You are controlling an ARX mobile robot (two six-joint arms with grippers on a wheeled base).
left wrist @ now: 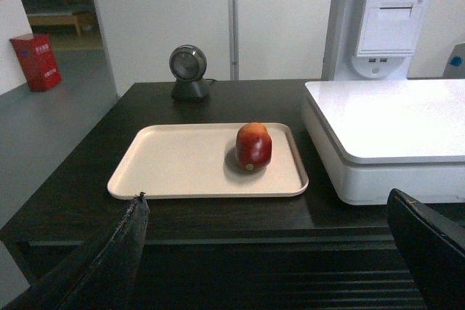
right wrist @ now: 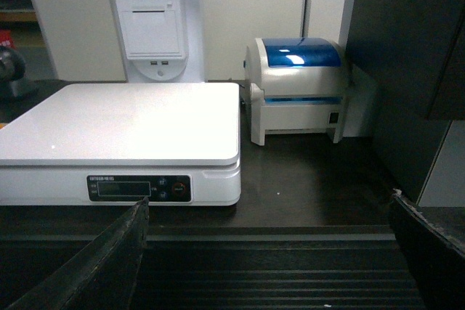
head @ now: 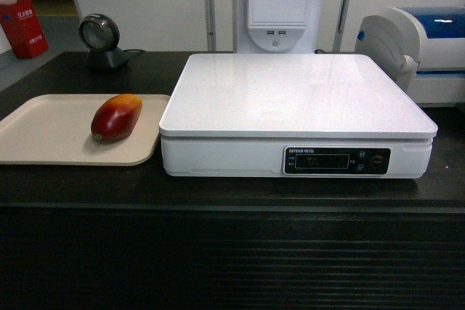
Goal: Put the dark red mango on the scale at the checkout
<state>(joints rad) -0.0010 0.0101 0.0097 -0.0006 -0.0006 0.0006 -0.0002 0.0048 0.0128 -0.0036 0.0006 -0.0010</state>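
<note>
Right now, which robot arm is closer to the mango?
Left. The left end effector faces the dark red mango on the beige tray from the counter's front edge. The right end effector faces the scale and printer, further from the mango.

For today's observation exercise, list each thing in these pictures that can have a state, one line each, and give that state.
dark red mango: lying on its side on the beige tray, not held.
beige tray: flat on the checkout, left of the scale.
scale: top plate bare, display dark.
checkout: carries tray and scale.
left gripper: open, holding nothing.
right gripper: open, holding nothing.
white-and-blue machine: lid closed.
</note>
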